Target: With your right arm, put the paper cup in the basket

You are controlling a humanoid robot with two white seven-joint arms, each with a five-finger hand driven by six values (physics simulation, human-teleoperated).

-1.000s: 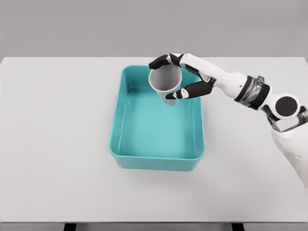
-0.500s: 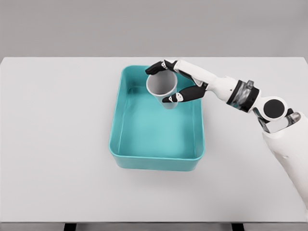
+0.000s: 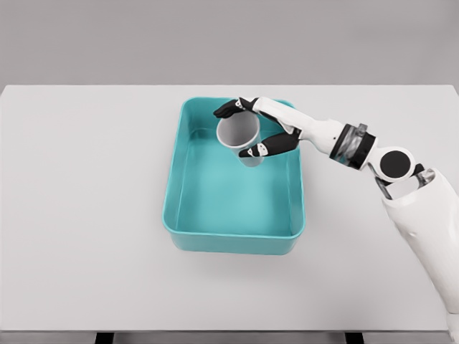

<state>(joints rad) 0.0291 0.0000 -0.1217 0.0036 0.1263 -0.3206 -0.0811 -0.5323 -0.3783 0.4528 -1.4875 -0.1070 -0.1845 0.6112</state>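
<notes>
A grey paper cup hangs tilted over the far part of the teal basket, its open mouth turned toward me and to the left. My right hand is shut on the cup, with dark fingertips over its far rim and the thumb under its near side. The white right arm reaches in from the right edge across the basket's far right corner. The cup's base is partly hidden behind the thumb. No left arm shows in the head view.
The basket is a deep rectangular tub standing in the middle of a white table. Its floor holds nothing. The table's front edge runs along the bottom of the picture.
My right hand has moved the cup left and down, deeper over the basket's inside. The forearm has dropped lower and the elbow has swung in toward the table.
</notes>
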